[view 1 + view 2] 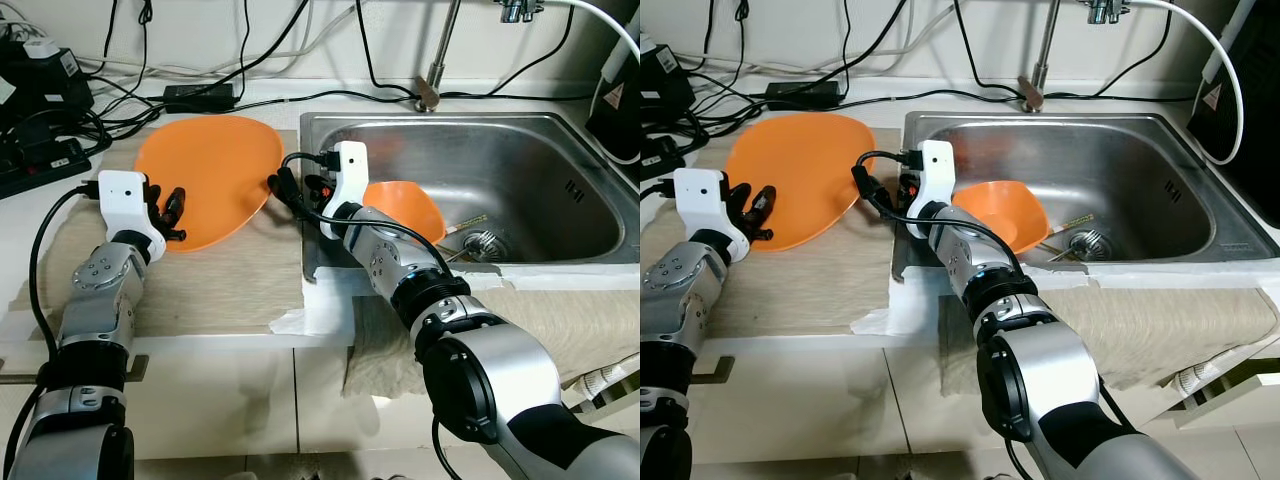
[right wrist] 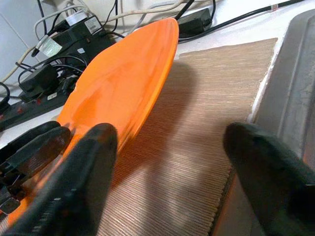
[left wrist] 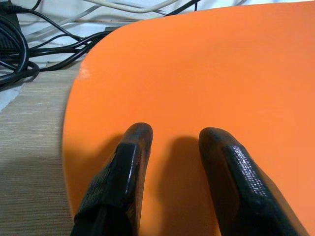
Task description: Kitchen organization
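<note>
Clearance, counter and sink, as I read it from the head cameras.

- Large orange oval plate [image 1: 208,175]: tilted up on the woven beige mat [image 1: 230,280]; my left gripper [image 1: 172,217] sits at its near edge, fingers apart, blocking that side.
- Bare mat between plate and stainless steel sink [image 1: 560,190]: passable; my right gripper [image 2: 170,162] is spread wide over it.
- Tangle of black cables [image 1: 60,130]: closes the counter's back and left.
- Sink basin: orange bowl [image 1: 405,205] crowds the near-left corner; the right half lies free.
</note>
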